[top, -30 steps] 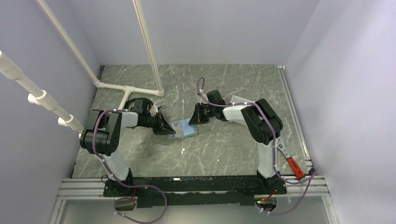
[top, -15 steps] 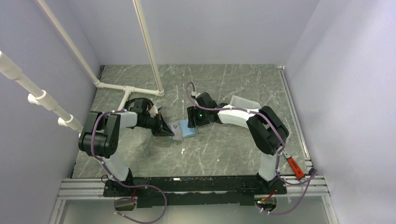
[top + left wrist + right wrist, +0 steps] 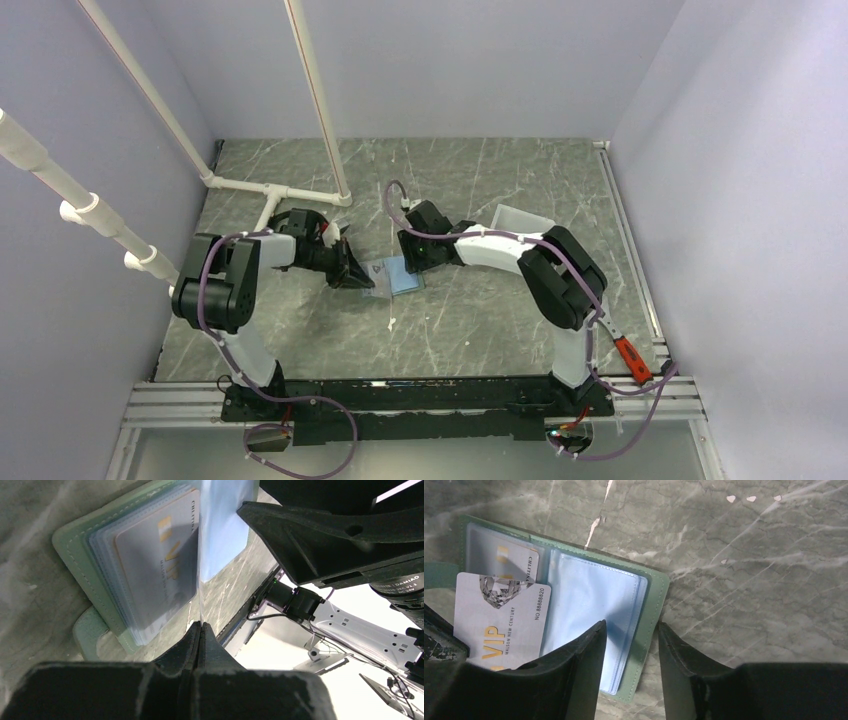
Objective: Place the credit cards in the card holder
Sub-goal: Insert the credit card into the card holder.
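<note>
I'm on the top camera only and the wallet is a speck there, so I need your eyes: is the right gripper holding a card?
Observer: No. The right gripper is open and empty, its jaws straddling the card holder's right edge.
Operator: Where is the card?
Observer: A whitish VIP card is held over the holder's left half, overlapping a second card in a sleeve.
Operator: And the left gripper?
Observer: Shut, pinching the whitish VIP card.
</note>
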Motion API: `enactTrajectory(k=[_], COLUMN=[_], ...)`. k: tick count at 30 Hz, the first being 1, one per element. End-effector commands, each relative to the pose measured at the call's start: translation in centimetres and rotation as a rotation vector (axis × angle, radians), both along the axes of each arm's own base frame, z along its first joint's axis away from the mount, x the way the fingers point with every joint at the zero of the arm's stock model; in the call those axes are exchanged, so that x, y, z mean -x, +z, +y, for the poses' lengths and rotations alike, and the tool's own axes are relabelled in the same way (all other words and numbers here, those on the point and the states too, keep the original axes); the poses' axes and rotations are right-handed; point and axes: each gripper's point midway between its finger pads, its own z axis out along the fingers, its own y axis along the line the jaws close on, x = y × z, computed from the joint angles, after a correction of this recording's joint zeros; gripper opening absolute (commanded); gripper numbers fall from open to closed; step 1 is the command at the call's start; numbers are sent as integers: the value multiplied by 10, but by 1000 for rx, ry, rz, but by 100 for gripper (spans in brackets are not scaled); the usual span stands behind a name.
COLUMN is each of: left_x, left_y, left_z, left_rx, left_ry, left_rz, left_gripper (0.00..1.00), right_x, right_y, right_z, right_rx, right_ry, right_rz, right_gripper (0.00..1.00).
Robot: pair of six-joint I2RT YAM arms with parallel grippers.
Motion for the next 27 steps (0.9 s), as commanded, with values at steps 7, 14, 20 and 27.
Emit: enactTrajectory(k=[7, 14, 20, 27], left_x=[-3, -4, -6, -10], left_y=[9, 9, 6, 2], left_z=[-4, -7, -9, -10], left_rx=[47, 78, 99, 96], left_ry=[-55, -64, -59, -54], left_rz=[-38, -31, -16, -7], left_gripper=[0, 0, 0, 0], right_x=[1, 4, 4, 5], right_y=[-16, -19, -18, -18], right_z=[-12, -7, -6, -3], right_rx=[102, 84, 76, 67], right_ry=[-2, 15, 20, 30], right_rz=[-10, 5, 6, 11], right_gripper=[31, 28, 28, 28])
